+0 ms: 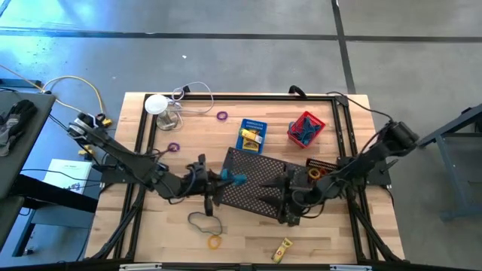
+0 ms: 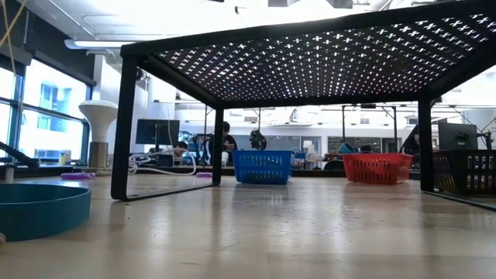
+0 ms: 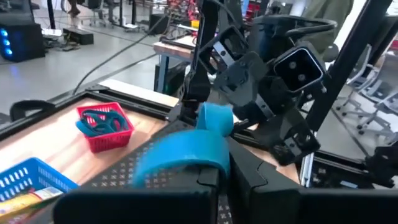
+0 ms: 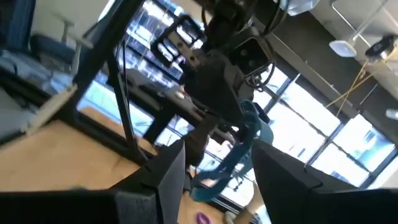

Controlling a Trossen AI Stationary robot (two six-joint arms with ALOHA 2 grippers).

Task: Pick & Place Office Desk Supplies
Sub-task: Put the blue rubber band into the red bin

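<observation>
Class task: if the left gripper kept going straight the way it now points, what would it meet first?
Probably the right gripper, facing it over the black mesh tray. The left gripper is shut on a blue band; depth between them is unclear.

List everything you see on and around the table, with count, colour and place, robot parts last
Mesh tray: one, black, table centre, upside down on its legs.
Blue band: one, blue, in the left pincer at the tray's left edge.
Blue basket: one, behind the tray, holding yellow items.
Red basket: one, back right, holding blue bands.
Purple rings: two, back left.
Dark loop: one, front left.
Orange ring: one, front.
Yellow packet: one, front edge.
White-topped object: one, back left.
Left pincer: shut on band.
Right pincer: on tray's right.
</observation>
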